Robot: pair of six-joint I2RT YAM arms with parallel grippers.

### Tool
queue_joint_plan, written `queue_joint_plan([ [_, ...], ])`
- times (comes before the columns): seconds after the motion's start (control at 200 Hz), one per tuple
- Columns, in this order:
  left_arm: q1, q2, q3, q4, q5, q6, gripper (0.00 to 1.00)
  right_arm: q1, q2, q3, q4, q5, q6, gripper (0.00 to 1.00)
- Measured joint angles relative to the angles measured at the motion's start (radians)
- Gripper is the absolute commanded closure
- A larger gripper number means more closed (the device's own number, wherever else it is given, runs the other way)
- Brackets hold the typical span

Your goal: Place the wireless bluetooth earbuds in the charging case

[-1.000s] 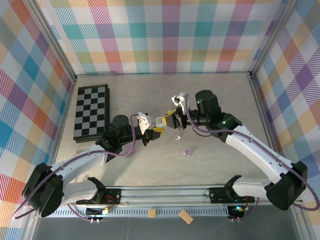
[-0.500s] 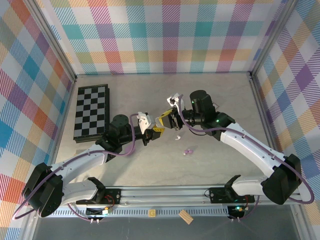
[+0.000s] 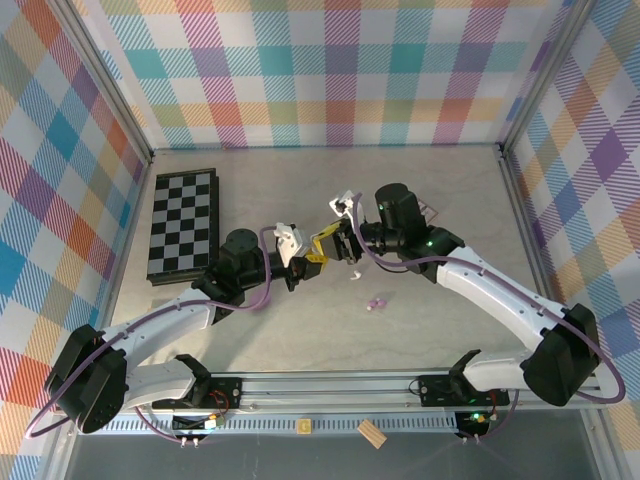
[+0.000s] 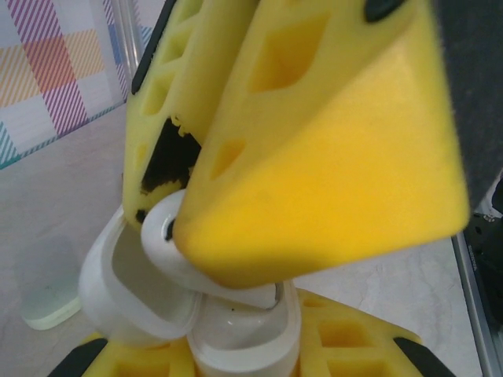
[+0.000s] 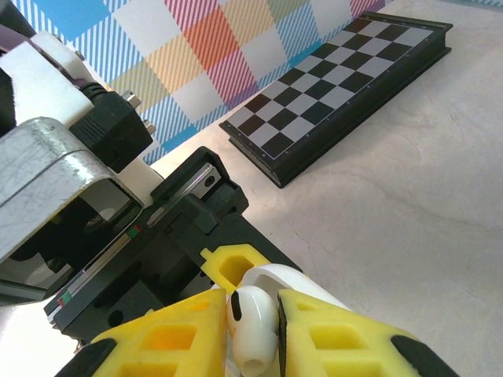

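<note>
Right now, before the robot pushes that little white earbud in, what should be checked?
1. The right gripper shut on the white earbud: ok.
2. The left gripper shut on the charging case: ok.
3. The lid open: ok.
4. The white earbud over the case's opening: ok, touching or nearly so.
5. The white earbud lined up with its socket: cannot tell, the yellow fingers hide it.
6. The lilac earbud out of the way: ok, on the table, apart from both grippers.

Centre: held earbud [image 5: 251, 326] over charging case [image 4: 244, 342]; chessboard [image 3: 183, 225] at its 9 o'clock; loose earbud [image 3: 376, 302] on table [image 3: 440, 190] at 4 o'clock.
</note>
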Motion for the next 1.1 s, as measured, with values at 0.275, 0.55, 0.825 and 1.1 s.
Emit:
queue_joint_plan([
  [0.275,0.000,0.014,0.001,0.000,-0.011,-0.006,0.99,0.000,-0.011,-0.062,0.097,0.015,0.007,0.77],
  [0.55,0.000,0.014,0.011,0.005,-0.011,-0.022,0.99,0.001,-0.048,-0.124,0.196,0.043,0.030,0.77],
  [0.825,0.000,0.014,0.011,0.028,-0.023,-0.072,0.99,0.001,-0.065,-0.172,0.288,0.064,0.039,0.77],
  [1.1,-0.007,0.014,0.011,0.048,-0.048,-0.101,0.99,0.001,-0.111,-0.201,0.299,0.091,0.041,0.77],
])
